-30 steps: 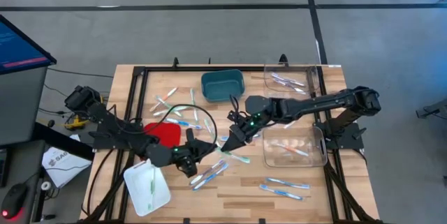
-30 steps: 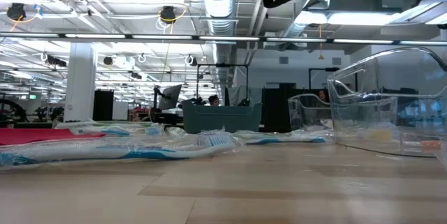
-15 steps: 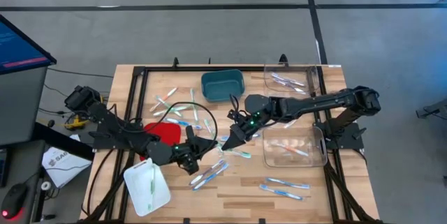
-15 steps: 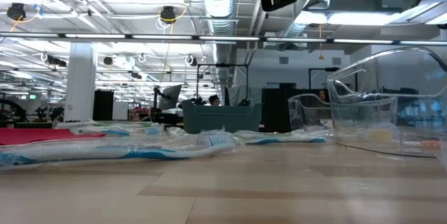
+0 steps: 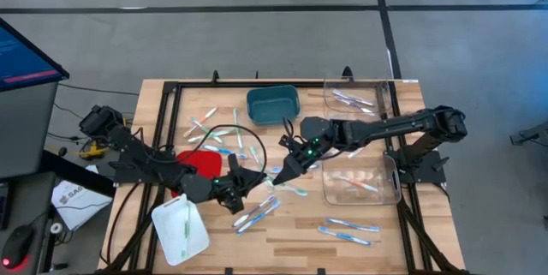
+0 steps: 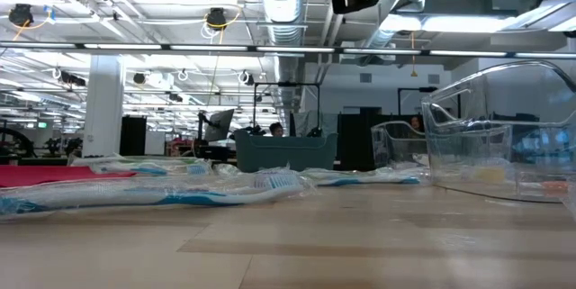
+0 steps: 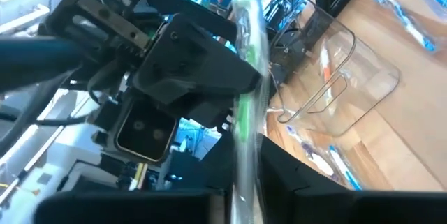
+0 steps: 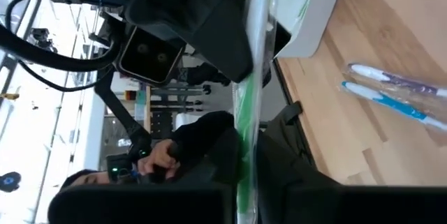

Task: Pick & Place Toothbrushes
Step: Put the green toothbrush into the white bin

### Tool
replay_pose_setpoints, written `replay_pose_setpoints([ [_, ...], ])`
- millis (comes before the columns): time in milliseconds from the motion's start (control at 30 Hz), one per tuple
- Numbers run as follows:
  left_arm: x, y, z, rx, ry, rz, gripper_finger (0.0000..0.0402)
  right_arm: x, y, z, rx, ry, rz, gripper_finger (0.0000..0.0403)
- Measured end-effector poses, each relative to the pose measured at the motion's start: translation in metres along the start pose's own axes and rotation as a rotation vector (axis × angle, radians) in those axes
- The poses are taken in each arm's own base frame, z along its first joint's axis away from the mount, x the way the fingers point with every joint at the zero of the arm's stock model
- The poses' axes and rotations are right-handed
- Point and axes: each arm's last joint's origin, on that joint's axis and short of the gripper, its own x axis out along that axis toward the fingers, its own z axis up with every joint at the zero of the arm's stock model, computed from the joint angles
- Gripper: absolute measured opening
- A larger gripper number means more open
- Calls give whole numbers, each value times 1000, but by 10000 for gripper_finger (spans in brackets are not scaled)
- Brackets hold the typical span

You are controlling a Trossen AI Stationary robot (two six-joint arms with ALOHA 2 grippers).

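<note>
A light green toothbrush in a clear wrapper is held in the air above the table's middle, between my two grippers. My left gripper comes from the left and my right gripper from the right, tips close together. Each wrist view shows the green stick running from between its own fingers to the other gripper: left gripper, right gripper. Several more toothbrushes lie loose on the wood, at the far left, in the middle and at the near right. My left gripper pinches one end of the wrapped green toothbrush between its two fingers, reaching about level from the table's left. The stick runs on along the fingers toward the other gripper, clear of the table. My right gripper pinches the other end between its two fingers, slanting slightly down from the table's right. Here too the toothbrush lies along the fingers, lifted clear.
A teal bin stands at the far middle. Clear containers stand at the far right and at the right, both with toothbrushes inside. A white tray with one green toothbrush sits near left, beside a red piece. Black cables loop over the left half.
My right gripper has rolled a little at the wrist while staying in place, and its fingers have drawn together on the green toothbrush. My left gripper has kept still with the toothbrush.
</note>
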Motion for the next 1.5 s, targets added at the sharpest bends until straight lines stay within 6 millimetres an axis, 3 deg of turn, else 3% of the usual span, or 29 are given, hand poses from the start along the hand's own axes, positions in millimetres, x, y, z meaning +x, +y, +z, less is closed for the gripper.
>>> replay_pose_setpoints([
  [233,-7,7,2,-165,32,56,107,1,-2,0,-103,-38,-43,10],
  [533,-39,33,19,-380,-187,-9,209,1,-4,1,-227,-82,-81,10],
  [700,-59,39,27,-462,-309,-81,242,-1,1,7,-359,-162,-59,10],
  [967,-70,39,33,-568,-395,-172,244,-7,29,18,-769,-425,89,10],
  [1133,-63,43,27,-644,-318,-112,228,-6,38,16,-1022,-615,-20,10],
  [1333,-73,52,3,-669,-294,-64,202,5,42,-10,-1256,-722,-56,10],
  [1500,-97,69,-23,-780,-441,-116,180,3,40,-19,-1331,-799,59,10],
])
